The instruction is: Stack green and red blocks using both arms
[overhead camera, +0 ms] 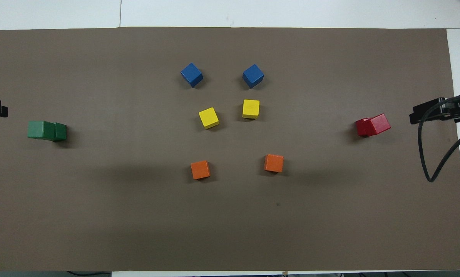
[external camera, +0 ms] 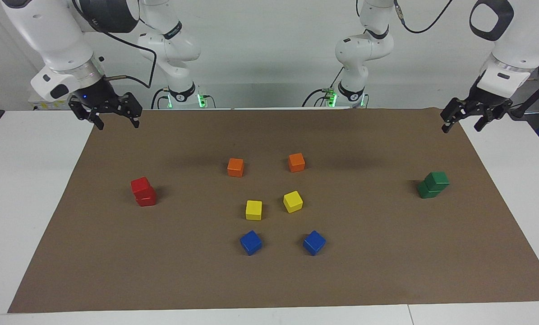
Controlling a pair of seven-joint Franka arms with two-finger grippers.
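A white bench carries a brown mat that fills most of its top. Toward the right arm's end of the mat, 2 red blocks stand stacked, the upper one shifted off square. Toward the left arm's end, 2 green blocks are stacked likewise, the top one offset. Between the stacks lie 2 orange cubes, 2 yellow cubes and 2 blue cubes, all apart from each other. The right gripper hangs raised by the mat's edge near the red stack, jaws open and empty. The left gripper hangs by the mat's opposite edge, near the green stack, jaws open and empty too.
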